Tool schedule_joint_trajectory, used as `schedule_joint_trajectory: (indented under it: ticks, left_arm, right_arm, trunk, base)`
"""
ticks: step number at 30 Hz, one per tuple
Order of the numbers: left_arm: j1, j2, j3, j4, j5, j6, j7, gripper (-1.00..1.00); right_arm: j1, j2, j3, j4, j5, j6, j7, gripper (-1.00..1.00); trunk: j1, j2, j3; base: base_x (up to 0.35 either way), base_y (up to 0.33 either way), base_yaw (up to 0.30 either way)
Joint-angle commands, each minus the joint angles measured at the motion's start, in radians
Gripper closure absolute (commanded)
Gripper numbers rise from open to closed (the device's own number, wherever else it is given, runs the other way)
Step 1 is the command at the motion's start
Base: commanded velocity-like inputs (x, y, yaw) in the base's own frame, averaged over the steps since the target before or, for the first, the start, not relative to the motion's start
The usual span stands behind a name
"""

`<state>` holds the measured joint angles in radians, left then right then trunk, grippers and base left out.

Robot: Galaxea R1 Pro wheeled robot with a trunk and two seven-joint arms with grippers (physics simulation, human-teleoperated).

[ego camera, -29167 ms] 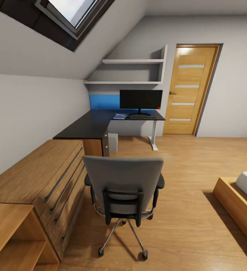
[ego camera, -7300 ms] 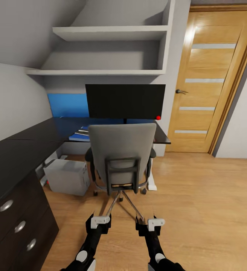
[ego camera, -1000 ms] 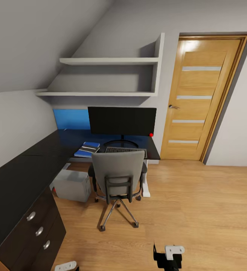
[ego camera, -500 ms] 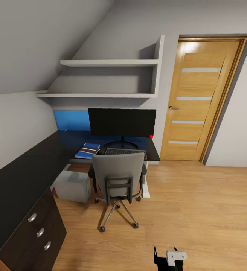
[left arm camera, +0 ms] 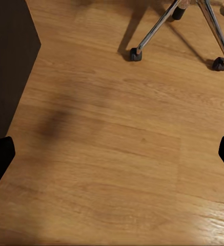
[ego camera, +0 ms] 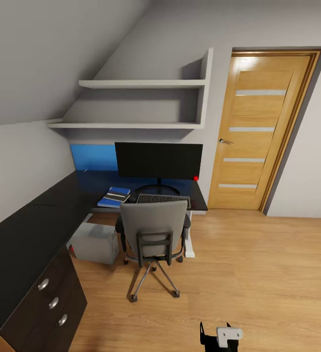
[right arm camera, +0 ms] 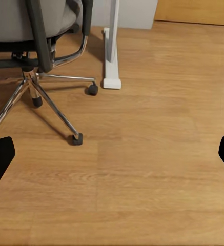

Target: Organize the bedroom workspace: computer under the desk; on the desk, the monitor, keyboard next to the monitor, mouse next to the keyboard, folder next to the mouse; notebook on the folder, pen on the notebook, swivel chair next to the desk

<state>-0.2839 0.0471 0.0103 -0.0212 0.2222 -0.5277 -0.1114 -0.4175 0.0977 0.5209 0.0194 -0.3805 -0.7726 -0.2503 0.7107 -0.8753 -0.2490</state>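
Wooden plank floor (ego camera: 258,274) runs across an attic bedroom with a sloped grey ceiling, two white wall shelves (ego camera: 141,84) and a wooden door (ego camera: 258,129) at the right. Along the left wall and the far corner stands the long black L-shaped counter (ego camera: 28,230), with black drawers and round silver knobs (ego camera: 53,303) at its near end and a white pedestal leg (ego camera: 189,239) at the far end. The monitor (ego camera: 158,160) stands upright on the counter, a red dot at its lower corner. Just in front of its stand lies the keyboard (ego camera: 161,198), partly hidden by the chair back. Left of the keyboard lies the blue folder (ego camera: 110,200) with the dark notebook (ego camera: 117,194) on top of it; a pale strip on the notebook may be the pen, too small to tell. The grey computer (ego camera: 95,243) sits on the floor under the counter. The swivel chair (ego camera: 153,232) stands close against the counter, its back towards the camera, between the computer and the pedestal leg.

The right gripper (ego camera: 221,337) shows at the head view's lower edge, hanging over bare floor behind the chair. In the right wrist view its jaws (right arm camera: 112,154) are spread wide, empty, touching nothing. The left gripper (left arm camera: 112,156) likewise has its jaws spread wide and empty over the floor, with the chair's casters and a drawer front beyond
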Motion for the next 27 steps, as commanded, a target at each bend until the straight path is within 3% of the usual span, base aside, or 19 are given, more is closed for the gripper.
schedule_joint_trajectory:
  ticks: [1,4,22,27]
  left_arm:
    - [0.002,0.000,0.001,0.001,0.011,-0.009,-0.010,-1.00]
    - [0.007,-0.001,0.001,0.001,0.011,-0.024,-0.010,-1.00]
    - [0.012,-0.005,-0.003,0.000,0.011,-0.031,-0.014,-1.00]
    - [0.012,-0.006,-0.003,0.000,0.011,-0.030,-0.013,-1.00]
  right_arm:
    - [-0.001,0.001,0.008,0.002,-0.003,0.000,-0.006,-1.00]
    - [-0.001,0.001,0.008,0.002,-0.003,0.011,-0.005,-1.00]
    - [0.001,0.000,0.009,0.001,-0.002,0.030,-0.006,-1.00]
    - [0.002,-0.015,0.010,0.002,-0.002,0.031,-0.007,-1.00]
  trunk:
    - [-0.004,0.006,0.002]
    - [-0.015,0.027,0.011]
    - [-0.015,0.027,0.011]
    - [-0.015,0.027,0.011]
  base:
    - [0.000,0.000,0.000]
    - [0.000,0.000,0.000]
    - [0.000,0.000,0.000]
    - [0.000,0.000,0.000]
